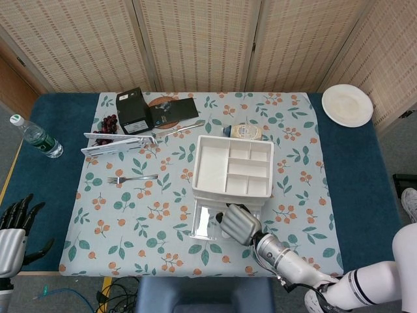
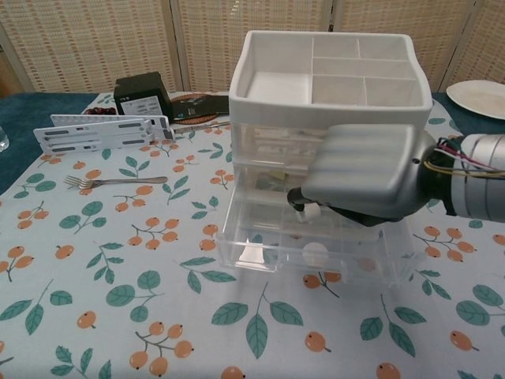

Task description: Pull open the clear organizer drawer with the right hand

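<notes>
The clear organizer [image 1: 234,166] [image 2: 331,79] with a white divided top tray stands mid-table. Its bottom drawer [image 1: 203,225] [image 2: 260,253] is slid out toward me. My right hand [image 1: 238,223] [image 2: 367,178] hangs over that drawer, its silver back facing the chest camera. Its dark fingers are curled in around a small white object in the open drawer; most of the fingers are hidden under the hand. My left hand [image 1: 13,231] hovers off the table's near left corner, fingers apart, holding nothing.
A fork [image 1: 130,178] [image 2: 118,181] and a white rack [image 1: 120,140] lie left of the organizer. A black box [image 1: 132,111], grapes [image 1: 109,122] and a lying jar [image 1: 244,132] sit behind. A water bottle [image 1: 36,137] is far left, a white plate [image 1: 347,104] far right.
</notes>
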Controlling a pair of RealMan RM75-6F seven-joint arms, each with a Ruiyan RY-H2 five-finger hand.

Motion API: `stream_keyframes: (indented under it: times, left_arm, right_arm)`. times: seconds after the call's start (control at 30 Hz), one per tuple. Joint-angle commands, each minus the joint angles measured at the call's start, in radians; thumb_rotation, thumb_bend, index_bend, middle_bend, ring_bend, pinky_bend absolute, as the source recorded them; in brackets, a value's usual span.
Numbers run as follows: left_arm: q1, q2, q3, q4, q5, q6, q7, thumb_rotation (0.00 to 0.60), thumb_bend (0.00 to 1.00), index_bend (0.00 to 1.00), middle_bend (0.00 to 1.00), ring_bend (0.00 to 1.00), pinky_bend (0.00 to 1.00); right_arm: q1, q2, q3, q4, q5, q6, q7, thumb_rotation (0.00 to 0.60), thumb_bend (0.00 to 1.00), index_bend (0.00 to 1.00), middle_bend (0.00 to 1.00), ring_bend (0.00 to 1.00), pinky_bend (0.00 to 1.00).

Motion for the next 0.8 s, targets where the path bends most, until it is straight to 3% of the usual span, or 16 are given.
stream_keyframes:
  times: [0.03,0.2,0.23,0.37,0.47,0.67,0.8]
  left_arm:
    - [0.001,0.0,0.0,0.002,-0.001,0.0,-0.002,0.6,0.25,0.14,0.0,0.04,0.07]
    - [0.005,0.001,0.0,0.007,-0.006,0.002,-0.008,0.6,0.25,0.14,0.0,0.04,0.07]
    - [0.005,0.002,0.0,0.009,-0.007,0.002,-0.009,0.6,0.25,0.14,0.0,0.04,0.07]
    - [0.004,0.0,0.0,0.011,-0.005,0.001,-0.012,0.6,0.25,0.14,0.0,0.04,0.07]
    - [0.003,-0.002,0.0,0.011,-0.003,-0.001,-0.013,0.6,0.25,0.14,0.0,0.04,0.07]
    - [0.001,-0.003,-0.001,0.01,0.0,-0.002,-0.015,0.6,0.25,0.14,0.0,0.04,0.07]
    - [0.003,-0.003,-0.001,0.012,-0.002,-0.002,-0.019,0.6,0.25,0.14,0.0,0.04,0.07]
  right_arm:
    - [-0.001,-0.02,0.006,0.017,-0.016,0.011,0.005,0.6,1.0,0.24,1.0,1.0,1.0]
    - [-0.014,-0.034,0.02,0.03,-0.035,0.028,0.051,0.6,0.99,0.24,1.0,1.0,1.0]
    - [-0.021,-0.036,0.028,0.032,-0.038,0.036,0.07,0.6,0.93,0.24,1.0,1.0,1.0]
    - [-0.048,-0.04,0.064,0.03,-0.057,0.058,0.175,0.6,0.57,0.24,1.0,1.0,1.0]
    - [-0.064,-0.037,0.088,0.028,-0.07,0.064,0.247,0.6,0.44,0.25,1.0,1.0,1.0]
    - [-0.067,-0.04,0.087,0.024,-0.061,0.043,0.261,0.6,0.33,0.27,1.0,1.0,1.0]
    - [-0.057,-0.04,0.076,0.02,-0.01,0.033,0.216,0.6,0.31,0.27,1.0,1.0,1.0]
